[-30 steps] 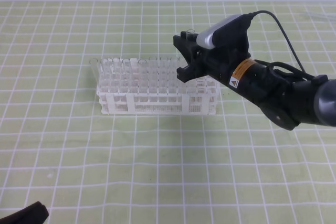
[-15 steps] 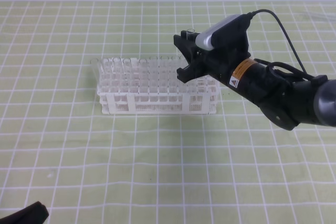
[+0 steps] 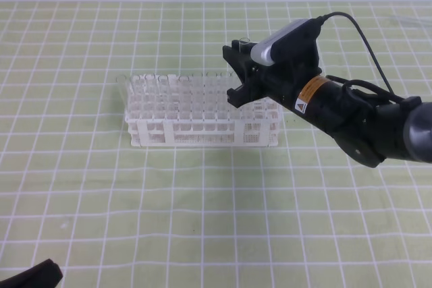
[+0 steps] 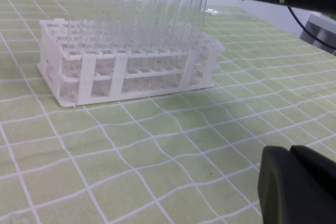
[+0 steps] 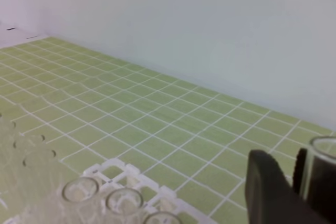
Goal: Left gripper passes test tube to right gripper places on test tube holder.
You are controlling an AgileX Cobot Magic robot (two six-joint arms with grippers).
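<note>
The white test tube holder (image 3: 202, 133) stands mid-table with several clear tubes in it. My right gripper (image 3: 234, 71) hovers over the holder's right end, shut on the upright test tube (image 3: 244, 40), whose rim pokes above the claw. In the right wrist view that test tube's rim (image 5: 323, 145) shows beside a black finger (image 5: 270, 187), with the holder (image 5: 121, 174) below. The left gripper (image 4: 290, 156) rests low at the near left, shut and empty, a good way from the holder (image 4: 121, 72); only its black tip (image 3: 30, 278) shows in the high view.
A green grid mat (image 3: 202, 220) covers the table, with a pale wall behind. Glass tubes (image 4: 157, 14) rise above the holder's front row. The right arm's black cable (image 3: 368, 45) loops over the mat at the right.
</note>
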